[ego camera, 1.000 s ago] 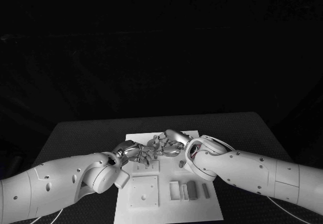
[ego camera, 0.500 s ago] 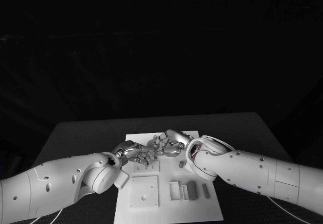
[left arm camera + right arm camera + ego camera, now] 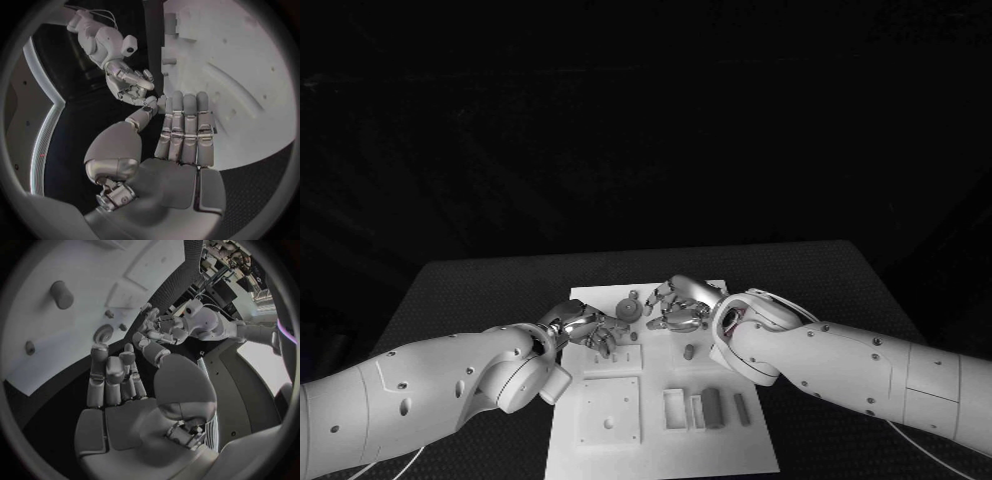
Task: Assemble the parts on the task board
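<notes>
Both hands hovering over the far half of the white task board (image 3: pixel 661 440), left hand (image 3: pixel 584 325) fingers bent, holding nothing, right hand (image 3: pixel 681 303) loosely open, empty, small peg (image 3: pixel 688 351) standing just beside it

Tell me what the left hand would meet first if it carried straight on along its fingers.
Probably the task board itself: the left hand has its fingers curled down over the white surface, fingertips toward a raised block at the board's edge. Its height above the board is unclear.
</notes>
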